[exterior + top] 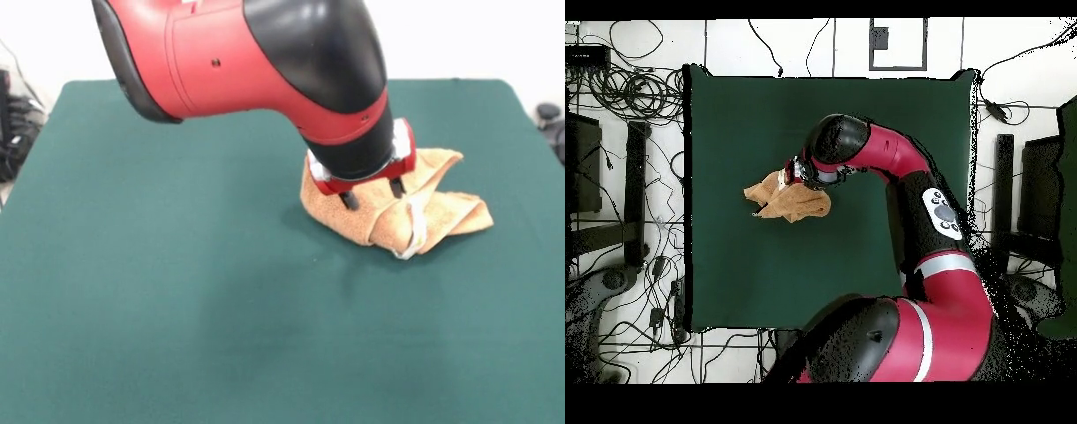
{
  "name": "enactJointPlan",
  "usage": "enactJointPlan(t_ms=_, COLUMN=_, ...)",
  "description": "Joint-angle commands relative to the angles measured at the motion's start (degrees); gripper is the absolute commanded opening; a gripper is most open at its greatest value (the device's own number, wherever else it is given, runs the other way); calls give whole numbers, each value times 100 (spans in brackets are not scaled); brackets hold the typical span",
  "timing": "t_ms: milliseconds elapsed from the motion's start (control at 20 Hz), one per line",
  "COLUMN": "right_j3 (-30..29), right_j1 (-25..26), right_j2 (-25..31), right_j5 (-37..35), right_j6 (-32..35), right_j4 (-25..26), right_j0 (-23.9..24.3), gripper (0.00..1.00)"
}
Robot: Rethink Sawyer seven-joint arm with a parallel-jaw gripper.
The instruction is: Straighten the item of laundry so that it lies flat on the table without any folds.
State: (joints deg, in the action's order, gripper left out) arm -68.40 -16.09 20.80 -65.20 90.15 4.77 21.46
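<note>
Front view shows the claw (373, 194) above the near-left part of the crumpled orange-tan towel (441, 216), its two dark fingers (350, 200) spread wide and seemingly hovering over cloth rather than pinching it, though the wrist hides much. Most of the towel trails right of the claw, its long axis running sideways across the green counter (177, 309), white label (415, 231) near the front fold.

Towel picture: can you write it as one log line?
towel: crumpled, folded | gripper: open, fingers above towel | table: green | flat: no
</note>
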Motion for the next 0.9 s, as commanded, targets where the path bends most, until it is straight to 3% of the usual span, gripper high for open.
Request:
enactJointPlan(t_ms=50, right_j3=-501, right_j1=509, right_j2=355, right_j5=166, right_j6=903, right_j4=-590, right_j0=-191, gripper=100)
enactJointPlan(t_ms=550, right_j3=-189, right_j1=571, right_j2=98, right_j5=90, right_j6=922, right_j4=-588, right_j0=-346, gripper=100)
enactJointPlan(t_ms=900, right_j3=-53, right_j1=360, right_j2=-321, right_j5=859, right_j6=1068, right_j4=-117, right_j0=-582, gripper=100)
